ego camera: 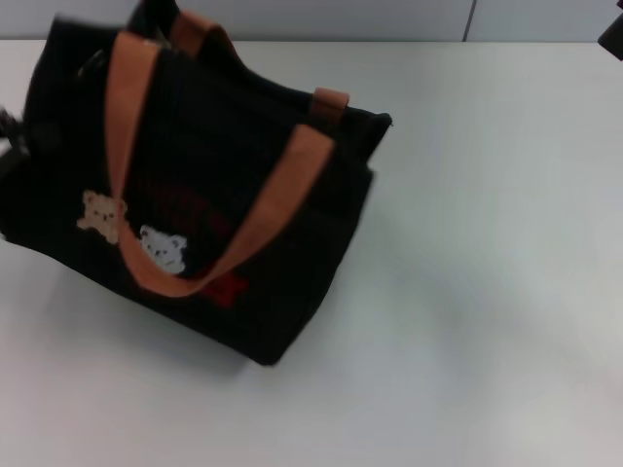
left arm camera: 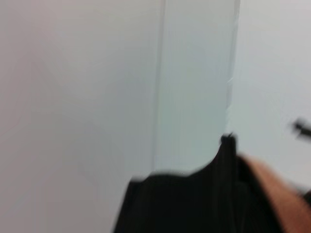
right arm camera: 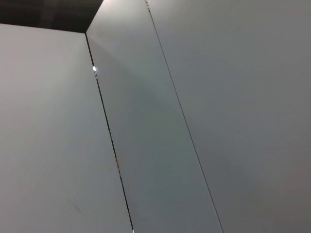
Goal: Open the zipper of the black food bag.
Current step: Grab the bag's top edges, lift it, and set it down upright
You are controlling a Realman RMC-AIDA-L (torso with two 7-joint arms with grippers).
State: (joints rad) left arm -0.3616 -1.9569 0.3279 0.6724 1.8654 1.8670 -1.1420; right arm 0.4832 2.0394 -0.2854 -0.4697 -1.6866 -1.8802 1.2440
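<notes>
Above the left half of the white counter (ego camera: 467,292), seen from the head camera, the boxy black fabric food bag (ego camera: 253,282) is held tilted in the air by the left gripper, its two orange-brown webbing handles (ego camera: 282,190) drooping over the face with the tan and white bear patches (ego camera: 136,233) and red lettering; the thin black zipper track (ego camera: 355,109) is running along the top edge, judged closed, with no pull tab clear enough to pick out; a dark part at the left frame edge, touching the bag's side, is the left arm holding it; a dark corner at the top right is probably the right arm, parked well apart.

Over in the left wrist view, a top corner of the bag and a strip of orange strap are lying close beneath the camera; no fingers are showing, so their hold cannot be seen here.

Up in the right wrist view, only pale wall panels are showing; that arm's fingers are out of sight.
</notes>
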